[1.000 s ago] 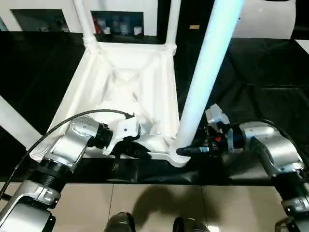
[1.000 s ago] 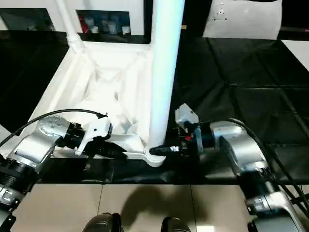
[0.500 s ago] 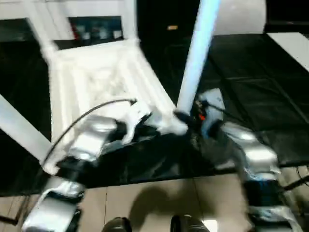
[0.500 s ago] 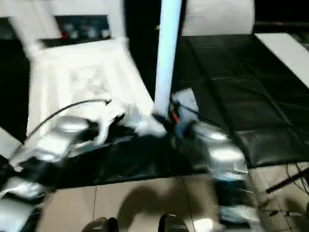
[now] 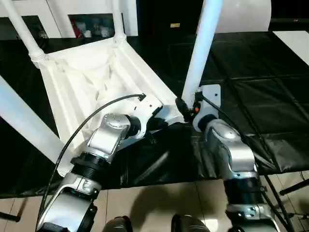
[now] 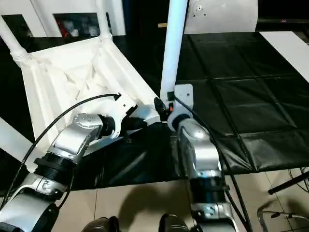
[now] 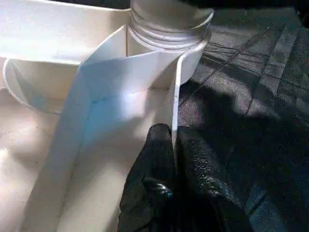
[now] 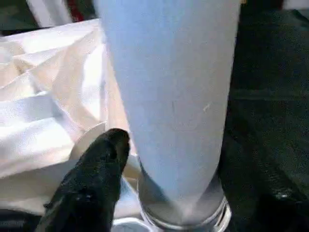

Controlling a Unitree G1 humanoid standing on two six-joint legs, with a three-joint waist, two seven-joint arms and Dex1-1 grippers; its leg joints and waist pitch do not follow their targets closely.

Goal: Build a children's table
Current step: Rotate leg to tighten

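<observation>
The children's table [image 5: 96, 82] lies upside down on the black mat, its ribbed underside facing up and its white legs standing upright. My left gripper [image 5: 153, 126] is shut on the thin rim [image 7: 175, 96] of the top, just beside the near right corner socket [image 7: 169, 29]. My right gripper [image 5: 186, 107] straddles the base of the near right leg [image 5: 200, 48]. One black finger [image 8: 104, 164] stands close beside the leg [image 8: 169, 96], the other stands apart from it, so the jaws are open around it.
A black mat [image 5: 251, 87] covers the work table under and to the right of the children's table. A white cabinet [image 5: 91, 26] with glass-fronted compartments stands at the back. A white panel [image 5: 246, 14] is at the back right. Tiled floor [image 5: 145, 208] lies nearest me.
The whole view has swung. My right gripper's fingers have spread away from the base of the leg. My left gripper keeps its pinch on the rim.
</observation>
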